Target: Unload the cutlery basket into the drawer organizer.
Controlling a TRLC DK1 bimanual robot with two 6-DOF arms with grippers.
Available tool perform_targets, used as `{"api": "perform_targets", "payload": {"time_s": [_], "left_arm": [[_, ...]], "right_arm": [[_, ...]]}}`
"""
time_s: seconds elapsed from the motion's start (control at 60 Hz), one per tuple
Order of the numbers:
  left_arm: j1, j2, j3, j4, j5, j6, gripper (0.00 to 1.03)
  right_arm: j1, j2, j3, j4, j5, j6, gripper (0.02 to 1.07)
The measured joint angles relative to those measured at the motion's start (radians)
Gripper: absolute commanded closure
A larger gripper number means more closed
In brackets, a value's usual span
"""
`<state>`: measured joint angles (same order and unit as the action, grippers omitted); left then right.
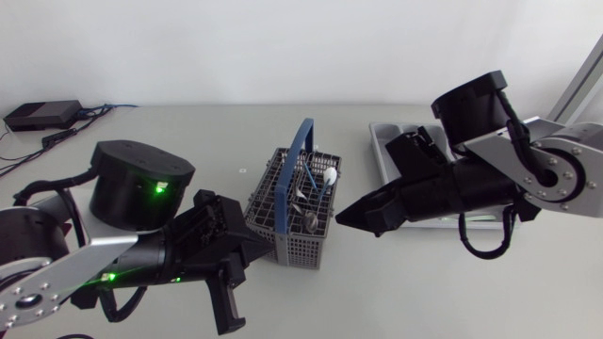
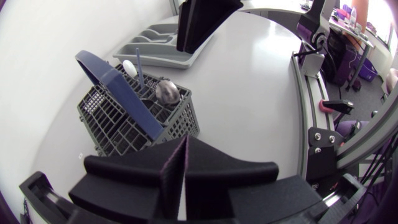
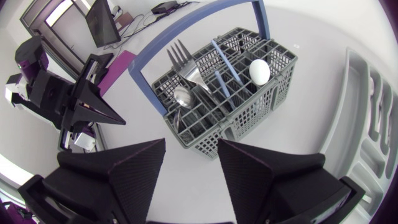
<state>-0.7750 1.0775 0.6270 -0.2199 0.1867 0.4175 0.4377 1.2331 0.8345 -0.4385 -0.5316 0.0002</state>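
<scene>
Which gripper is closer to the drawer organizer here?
Right. The right gripper hangs between the cutlery basket and the drawer organizer, its arm over the organizer. The left gripper is on the basket's far side, away from the organizer.

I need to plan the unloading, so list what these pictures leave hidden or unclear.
- Head view: the right arm covers most of the grey plastic drawer organizer; its compartments can't be counted.
- Right wrist view: the organizer is cut off by the picture's edge.
- All views: the walls of the grey mesh cutlery basket hide the metal cutlery's lower ends; the piece count is unclear.
</scene>
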Motion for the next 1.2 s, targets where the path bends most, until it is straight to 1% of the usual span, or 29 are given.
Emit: {"api": "perform_targets", "payload": {"time_s": [0.033, 0.117, 0.167, 0.2, 0.233, 0.283, 0.4, 0.433, 0.533, 0.567, 0.6, 0.833, 0.883, 0.933, 0.967, 1.05, 1.1, 1.2], "left_arm": [[0.000, -0.002, 0.000, 0.000, 0.000, 0.000, 0.88], [0.000, -0.009, -0.001, 0.000, 0.000, 0.000, 0.88], [0.000, -0.010, -0.002, 0.000, 0.000, 0.000, 0.88], [0.000, -0.010, -0.004, 0.000, 0.000, 0.000, 0.88], [0.000, -0.010, -0.005, 0.000, 0.000, 0.000, 0.88], [0.000, -0.010, -0.006, 0.000, 0.000, 0.000, 0.88], [0.000, -0.011, -0.007, 0.000, 0.000, 0.000, 0.88], [0.000, -0.011, -0.008, 0.000, 0.000, 0.000, 0.88], [0.000, -0.011, -0.012, 0.000, 0.000, 0.000, 0.88], [0.000, -0.011, -0.013, 0.000, 0.000, 0.000, 0.88], [0.000, -0.011, -0.013, 0.000, 0.000, 0.000, 0.88], [0.000, -0.013, -0.016, 0.000, 0.000, 0.000, 0.88], [0.000, -0.013, -0.018, 0.000, 0.000, 0.000, 0.88], [0.000, -0.014, -0.019, 0.000, 0.000, 0.000, 0.88], [0.000, -0.015, -0.019, 0.000, 0.000, 0.000, 0.88], [0.000, -0.015, -0.019, 0.000, 0.000, 0.000, 0.88], [0.000, -0.015, -0.019, 0.000, 0.000, 0.000, 0.88], [0.000, -0.015, -0.019, 0.000, 0.000, 0.000, 0.88]], "right_arm": [[0.001, 0.013, 0.009, 0.000, 0.000, 0.000, 0.50], [0.008, 0.044, 0.035, 0.000, 0.000, 0.000, 0.54], [0.014, 0.065, 0.052, 0.000, -0.002, 0.000, 0.54], [0.020, 0.085, 0.067, 0.000, -0.004, 0.000, 0.58], [0.024, 0.097, 0.074, 0.000, -0.004, 0.000, 0.59], [0.036, 0.112, 0.081, 0.000, -0.004, 0.000, 0.63], [0.062, 0.137, 0.095, 0.000, -0.004, 0.000, 0.67], [0.067, 0.148, 0.101, 0.000, -0.004, 0.000, 0.71], [0.082, 0.171, 0.114, 0.000, -0.003, 0.001, 0.72], [0.091, 0.176, 0.116, 0.000, -0.003, 0.001, 0.78], [0.096, 0.180, 0.116, 0.000, -0.003, 0.001, 0.80], [0.105, 0.207, 0.127, 0.000, 0.004, 0.001, 0.80], [0.106, 0.217, 0.131, 0.000, 0.004, 0.001, 0.84], [0.110, 0.225, 0.135, 0.000, 0.005, 0.001, 0.84], [0.113, 0.231, 0.137, 0.000, 0.004, 0.001, 0.89], [0.118, 0.239, 0.140, 0.000, 0.004, 0.001, 0.94], [0.118, 0.243, 0.140, 0.000, 0.004, 0.001, 1.01], [0.121, 0.245, 0.140, 0.000, 0.000, 0.001, 1.01]]}}
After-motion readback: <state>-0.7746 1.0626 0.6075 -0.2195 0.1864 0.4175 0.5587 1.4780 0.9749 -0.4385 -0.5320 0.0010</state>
